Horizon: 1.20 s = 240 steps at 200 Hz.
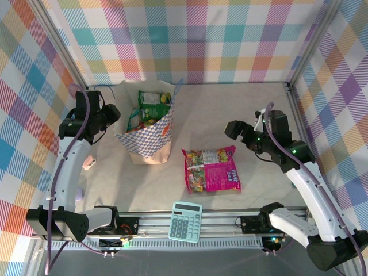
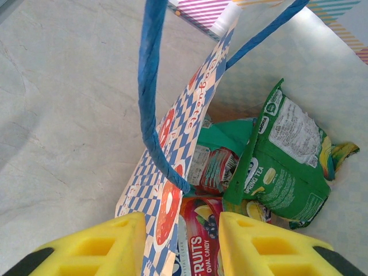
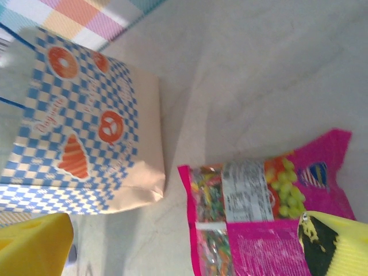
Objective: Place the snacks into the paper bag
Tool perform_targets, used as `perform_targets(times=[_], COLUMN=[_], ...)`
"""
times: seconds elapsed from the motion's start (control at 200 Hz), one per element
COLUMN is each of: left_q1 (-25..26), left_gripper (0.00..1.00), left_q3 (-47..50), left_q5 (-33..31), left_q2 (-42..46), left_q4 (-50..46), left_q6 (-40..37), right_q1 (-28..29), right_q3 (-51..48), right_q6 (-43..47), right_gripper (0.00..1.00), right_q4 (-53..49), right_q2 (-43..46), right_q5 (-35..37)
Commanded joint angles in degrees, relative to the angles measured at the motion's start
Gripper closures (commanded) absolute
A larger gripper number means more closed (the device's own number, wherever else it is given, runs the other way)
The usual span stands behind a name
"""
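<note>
My right end effector (image 3: 181, 230) stood spread wide and held nothing. The big magenta snack packet (image 3: 270, 207) lay flat on the surface (image 1: 259, 103) well below it, with one finger looming over the packet's corner. Further out, past the other finger, stood the paper bag (image 3: 86, 132), apart from the packet.

My left end effector (image 2: 183, 221) had its fingers at a narrower gap, astride the bag's wall at the mouth, and I saw no clamp on the paper. Below it, inside the bag, a green packet (image 2: 287, 161) stood on edge over other snacks. A blue cord handle (image 2: 150, 103) ran up close past the fingers.

My worries were these. The magenta packet was glossy and flat, so the fingers could skid over it, or pinch only film and drop it on the way. It was also broad and the bag looked well filled, so it could catch on the rim or the green packet and tip the bag. The cord could snag my left fingers and drag the bag if that arm moved.
</note>
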State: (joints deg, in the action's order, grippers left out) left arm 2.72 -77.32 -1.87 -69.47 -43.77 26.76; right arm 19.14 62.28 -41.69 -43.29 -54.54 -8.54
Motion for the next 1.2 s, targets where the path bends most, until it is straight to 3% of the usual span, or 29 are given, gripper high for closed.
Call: perform_targets(times=[0.0, 0.45, 0.805, 1.195], left_q1=[0.5, 0.9, 1.2, 1.9], left_gripper=[0.62, 0.62, 0.63, 0.63], left_q3=[-1.6, -1.3, -0.9, -1.0], left_q5=[1.2, 1.7, 1.9, 2.0], left_q2=[0.0, -0.5, -1.3, -1.5], left_q4=[-0.1, 0.7, 0.9, 1.4], left_q6=[-0.1, -0.2, -0.5, -0.5], right_q1=[-1.4, -4.5, -5.9, -5.9], right_q3=[-0.7, -16.7, -22.0, -35.7], right_q6=[-2.5, -15.5, -16.2, -28.9], right_gripper=[0.00, 0.00, 0.00, 0.02], right_q4=[-3.7, -0.3, -9.1, -1.3], right_q2=[0.2, 2.6, 6.0, 10.8], right_q5=[-4.7, -11.6, -10.3, -15.4])
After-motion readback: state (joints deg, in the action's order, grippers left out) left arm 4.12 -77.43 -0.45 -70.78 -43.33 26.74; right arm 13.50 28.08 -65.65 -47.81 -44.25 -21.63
